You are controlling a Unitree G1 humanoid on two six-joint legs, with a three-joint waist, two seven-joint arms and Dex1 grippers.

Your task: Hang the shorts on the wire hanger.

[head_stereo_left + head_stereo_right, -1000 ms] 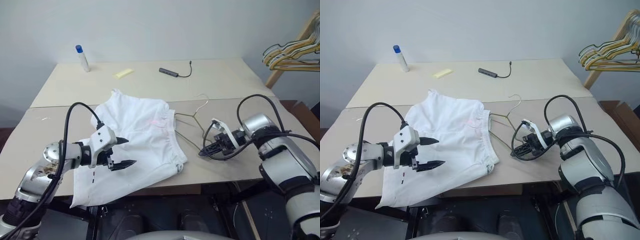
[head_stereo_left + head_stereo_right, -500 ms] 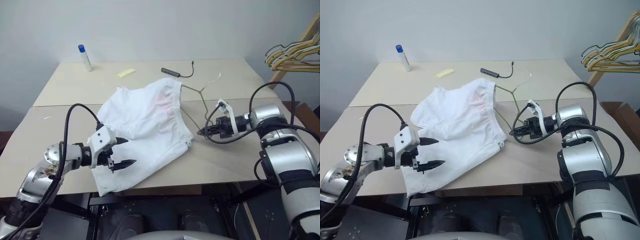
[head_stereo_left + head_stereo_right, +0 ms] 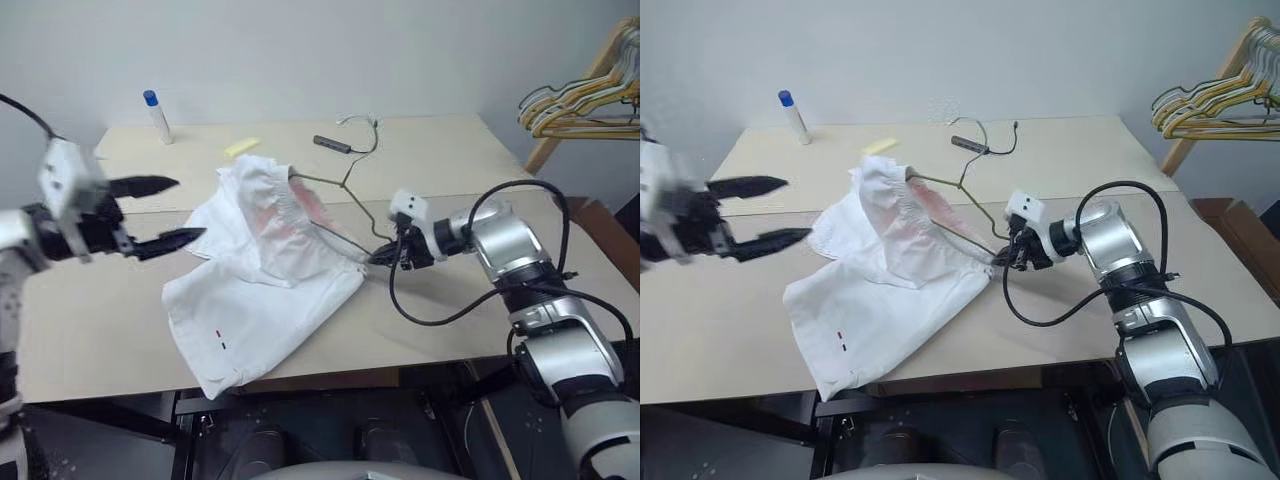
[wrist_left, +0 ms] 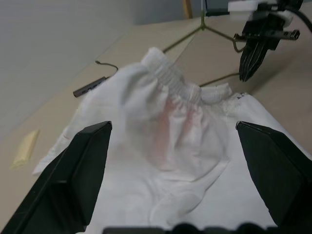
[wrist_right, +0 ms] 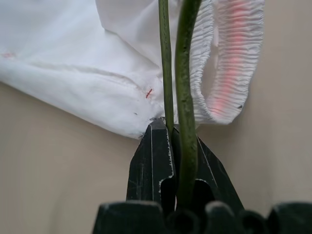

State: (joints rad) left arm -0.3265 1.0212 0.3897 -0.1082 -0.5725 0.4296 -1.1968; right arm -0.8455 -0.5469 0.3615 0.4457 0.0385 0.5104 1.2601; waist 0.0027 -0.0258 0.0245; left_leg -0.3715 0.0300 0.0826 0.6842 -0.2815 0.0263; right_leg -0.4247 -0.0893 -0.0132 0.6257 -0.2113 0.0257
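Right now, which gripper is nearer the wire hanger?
Right. The right gripper is shut on the wire hanger; the left gripper hangs open, apart, across the shorts.

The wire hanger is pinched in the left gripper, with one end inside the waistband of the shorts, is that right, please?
Not quite: the right gripper pinches the wire hanger, as the right wrist view shows. The left gripper hangs open beside the shorts.

A plain test room: bare grey wall [image 3: 300, 40], two beige tables [image 3: 450, 150], wooden hanger rack [image 3: 590, 70].
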